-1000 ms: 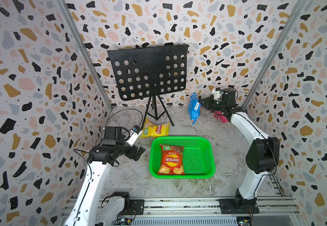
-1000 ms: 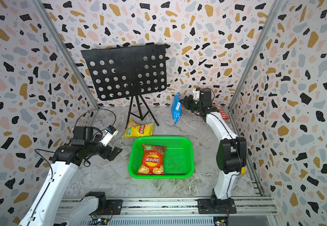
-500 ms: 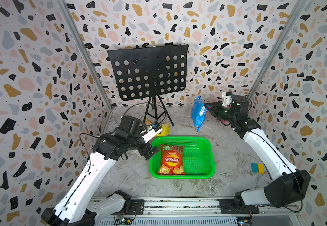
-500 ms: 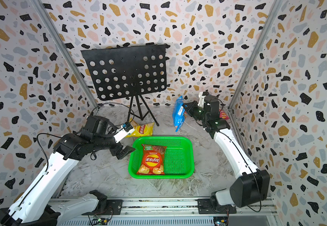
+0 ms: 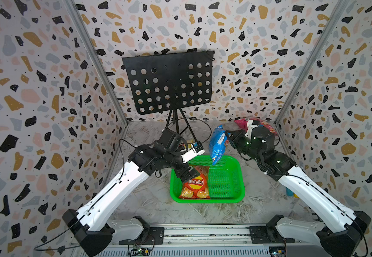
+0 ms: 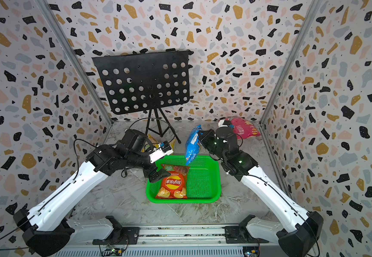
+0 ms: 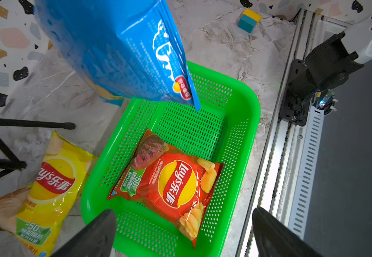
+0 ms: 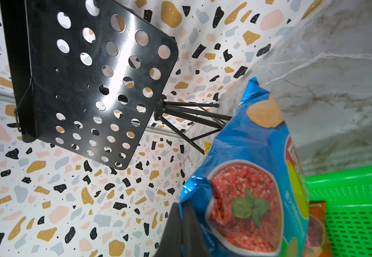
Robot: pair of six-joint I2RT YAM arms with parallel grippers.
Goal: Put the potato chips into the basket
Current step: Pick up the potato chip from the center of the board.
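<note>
Both arms have closed in on the basket [image 5: 240, 178] since the earlier frames: the right arm has brought the blue bag [image 5: 218, 144] from the back of the floor to the far rim, and the left arm has swung in over the near-left part. Noted: the right gripper [image 8: 181, 214] is clamped thin on one edge of that bag, which hangs below and beside it, its lower corner just inside the far rim. Noted: the left gripper [image 7: 182, 211] stands wide and empty above the orange-red bag [image 7: 169, 180] lying inside. Risks: a release here could catch the rim and tip the bag outside, the slim pinch on glossy film could slip, and the arms work close together. The yellow bag [image 7: 44, 189] and pink bag [image 6: 245, 130] lie outside.
</note>
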